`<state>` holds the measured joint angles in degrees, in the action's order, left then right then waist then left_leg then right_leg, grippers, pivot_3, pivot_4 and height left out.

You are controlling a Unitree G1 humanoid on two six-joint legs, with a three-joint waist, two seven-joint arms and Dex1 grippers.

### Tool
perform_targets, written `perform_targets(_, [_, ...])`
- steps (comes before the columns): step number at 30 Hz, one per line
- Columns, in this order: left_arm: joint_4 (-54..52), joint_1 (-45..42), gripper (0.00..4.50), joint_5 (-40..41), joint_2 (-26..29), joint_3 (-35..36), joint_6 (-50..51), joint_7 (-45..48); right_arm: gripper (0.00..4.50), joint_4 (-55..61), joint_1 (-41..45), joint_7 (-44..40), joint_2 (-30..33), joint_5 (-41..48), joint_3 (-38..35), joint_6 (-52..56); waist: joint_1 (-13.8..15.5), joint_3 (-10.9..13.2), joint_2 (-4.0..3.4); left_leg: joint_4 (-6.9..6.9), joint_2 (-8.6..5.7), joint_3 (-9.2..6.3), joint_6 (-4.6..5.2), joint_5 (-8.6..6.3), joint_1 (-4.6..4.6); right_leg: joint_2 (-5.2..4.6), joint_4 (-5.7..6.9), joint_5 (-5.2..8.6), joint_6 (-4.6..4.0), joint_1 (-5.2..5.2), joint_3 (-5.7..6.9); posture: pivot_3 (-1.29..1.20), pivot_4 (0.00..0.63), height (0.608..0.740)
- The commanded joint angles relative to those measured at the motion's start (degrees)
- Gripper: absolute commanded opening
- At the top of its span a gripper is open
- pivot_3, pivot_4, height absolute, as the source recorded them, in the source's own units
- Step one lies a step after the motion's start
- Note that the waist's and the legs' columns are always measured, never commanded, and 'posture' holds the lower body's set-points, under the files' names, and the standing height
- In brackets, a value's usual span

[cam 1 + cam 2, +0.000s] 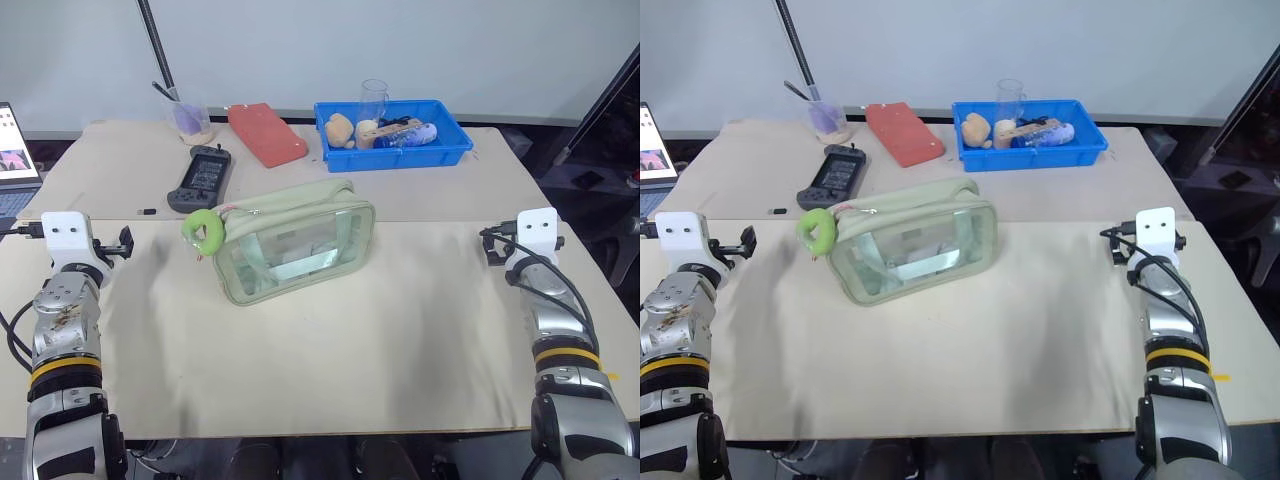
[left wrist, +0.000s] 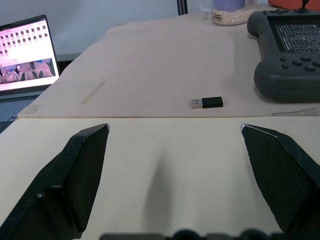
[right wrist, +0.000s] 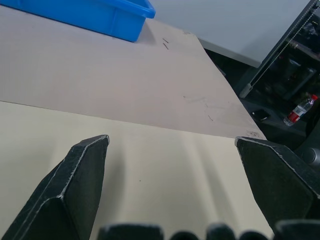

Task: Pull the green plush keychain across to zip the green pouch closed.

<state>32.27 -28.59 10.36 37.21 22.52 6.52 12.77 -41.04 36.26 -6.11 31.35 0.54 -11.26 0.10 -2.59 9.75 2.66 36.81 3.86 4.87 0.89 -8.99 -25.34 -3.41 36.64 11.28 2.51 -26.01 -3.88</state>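
Left eye view: both end effectors, left (image 2: 172, 135) and right (image 3: 172, 142), gape empty; steady the pouch (image 1: 296, 240), then draw the keychain (image 1: 205, 231) straight along the zipper.

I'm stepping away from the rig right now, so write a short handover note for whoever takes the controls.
Left gripper: open, empty, over the table's left side, apart from the pouch.
Right gripper: open, empty, over the table's right side.
Pale sage-green rectangular pouch with clear plastic sides: mid-table between the arms.
Lime-green fuzzy ring-shaped plush keychain: at the pouch's left end.
Done: nothing, nothing gripped.
Left: likely steady the pouch, grip the keychain, pull it across to the right end.
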Motion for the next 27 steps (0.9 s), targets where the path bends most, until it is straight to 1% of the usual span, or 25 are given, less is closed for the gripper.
perform_targets(1, [-1.6,-0.4,4.5,2.0,1.4,2.4,0.0,0.9,4.48,0.5,1.5,-0.1,1.6,-0.4,-0.4,-2.4,0.0,0.0,0.0,0.0,0.0,0.0,0.0,0.0,0.0,0.0,0.0,0.0,0.0,0.0,0.0,0.0,0.15,0.74])
perform_targets(4, [-3.7,-0.9,4.5,5.6,3.0,4.6,1.2,4.4,4.48,1.6,2.3,-2.5,3.3,-0.5,-0.2,-3.0,0.0,0.0,0.0,0.0,0.0,0.0,0.0,0.0,0.0,0.0,0.0,0.0,0.0,-0.01,0.0,0.0,0.15,0.74])
perform_targets(7, [-11.7,-2.7,4.5,9.2,6.9,4.0,6.8,10.4,4.48,4.5,4.5,-7.9,5.6,0.7,0.2,-2.4,-0.1,0.0,0.03,0.0,0.01,0.0,0.0,0.0,-0.04,0.0,0.01,0.0,0.0,-0.04,0.0,0.0,0.15,0.74])
perform_targets(10, [-22.6,-6.7,4.5,12.4,13.0,-0.9,15.8,18.2,4.48,8.1,8.1,-17.1,7.3,4.3,0.8,-0.7,-0.2,0.1,0.1,0.0,0.01,-0.01,0.0,0.0,-0.07,0.02,-0.02,0.0,0.0,-0.05,0.0,0.0,0.15,0.74])
perform_targets(13, [-32.8,-12.5,4.5,15.9,16.5,-7.1,24.8,24.3,4.48,12.3,10.8,-26.8,8.4,8.2,1.7,2.3,0.0,0.1,0.08,0.0,-0.01,-0.05,-0.01,0.0,-0.11,0.02,-0.02,0.01,0.04,-0.04,0.0,0.0,0.15,0.74])
perform_targets(16, [-40.8,-18.0,4.5,18.5,17.4,-13.8,31.1,28.8,4.48,18.5,12.0,-36.7,9.1,12.9,3.0,7.4,0.3,0.0,-0.03,-0.06,-0.04,-0.05,0.01,-0.02,-0.02,0.01,-0.3,0.02,0.1,0.17,0.0,0.0,0.15,0.74])
perform_targets(19, [-49.0,-21.4,4.5,21.7,16.0,-19.2,36.5,31.5,4.48,27.0,11.7,-44.3,10.2,18.6,4.0,14.9,0.2,0.0,-0.04,-0.11,-0.01,-0.08,0.03,-0.03,-0.01,0.07,-0.4,0.01,0.1,0.22,0.01,0.0,0.15,0.74])
perform_targets(22, [-54.9,-21.2,4.5,20.0,16.2,-24.9,37.0,34.3,4.48,36.4,10.7,-49.1,11.5,24.2,4.7,23.2,0.1,0.0,-0.06,-0.11,0.0,-0.09,0.04,-0.03,-0.07,0.08,-0.4,0.02,0.1,0.16,0.01,0.0,0.15,0.74])
perform_targets(24, [-56.4,-20.1,4.5,15.7,17.1,-28.9,34.7,35.4,4.48,42.3,10.1,-50.9,12.7,28.0,4.7,28.7,0.1,0.0,-0.08,-0.11,0.02,-0.09,0.08,-0.05,-0.08,0.12,-0.38,0.02,0.09,0.11,0.0,0.0,0.15,0.74])
perform_targets(27, [-57.5,-19.0,4.5,11.3,17.3,-33.1,32.7,36.2,4.48,49.3,9.6,-52.1,14.5,32.6,4.3,35.2,0.3,0.0,-0.09,-0.11,0.05,-0.11,0.08,-0.05,-0.06,0.16,-0.32,0.03,0.06,0.07,0.0,0.0,0.15,0.74])
